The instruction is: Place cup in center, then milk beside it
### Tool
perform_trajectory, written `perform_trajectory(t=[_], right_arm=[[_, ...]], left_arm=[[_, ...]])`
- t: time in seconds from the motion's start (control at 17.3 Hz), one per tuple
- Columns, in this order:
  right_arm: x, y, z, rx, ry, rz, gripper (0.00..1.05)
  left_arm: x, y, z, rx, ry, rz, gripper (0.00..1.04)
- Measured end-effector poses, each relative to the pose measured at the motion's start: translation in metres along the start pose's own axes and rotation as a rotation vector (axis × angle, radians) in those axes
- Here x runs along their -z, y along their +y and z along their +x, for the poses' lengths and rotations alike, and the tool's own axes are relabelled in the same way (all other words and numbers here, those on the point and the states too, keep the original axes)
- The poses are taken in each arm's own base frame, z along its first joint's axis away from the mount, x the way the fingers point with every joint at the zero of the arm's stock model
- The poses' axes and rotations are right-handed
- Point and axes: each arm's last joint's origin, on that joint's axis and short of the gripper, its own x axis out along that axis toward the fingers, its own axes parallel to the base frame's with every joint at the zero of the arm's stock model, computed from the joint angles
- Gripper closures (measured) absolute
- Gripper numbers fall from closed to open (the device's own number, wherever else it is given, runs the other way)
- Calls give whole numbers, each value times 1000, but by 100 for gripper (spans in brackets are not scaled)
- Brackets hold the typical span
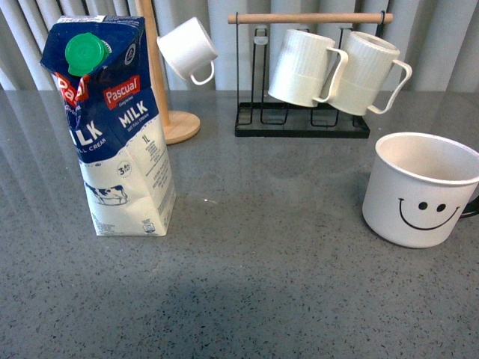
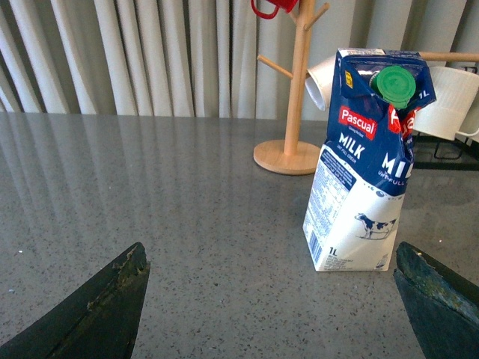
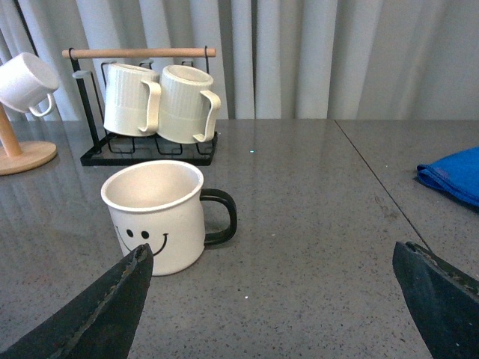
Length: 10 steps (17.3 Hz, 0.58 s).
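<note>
Currently milk [image 1: 123, 149] upright, long axis vertical, cup [image 1: 419, 187] mouth-up, smiley [image 1: 429, 215] facing robot, both jaws spread.

A grey speckled tabletop [image 1: 262, 224] runs back to a pale pleated curtain [image 1: 449, 45]. At the far left stands a wooden mug tree [image 1: 179, 127]. A small plain white cup [image 1: 187, 48] hangs tilted on one peg and something red [image 2: 266, 7] sits near the top. To its right, a black wire rack [image 1: 299, 123] topped by a wooden bar [image 1: 310, 18] carries two ribbed cream mugs [image 1: 299, 67], tilted, side by side. A blue cloth [image 3: 453, 173] lies well off to the right.
</note>
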Motion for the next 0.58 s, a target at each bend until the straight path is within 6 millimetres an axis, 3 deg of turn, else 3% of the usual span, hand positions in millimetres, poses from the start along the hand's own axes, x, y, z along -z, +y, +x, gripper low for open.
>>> perform_trajectory(t=[0.58], right_arm=[[0,0,0,0,0,0,7]], left_arm=[[0,0,0,0,0,0,7]])
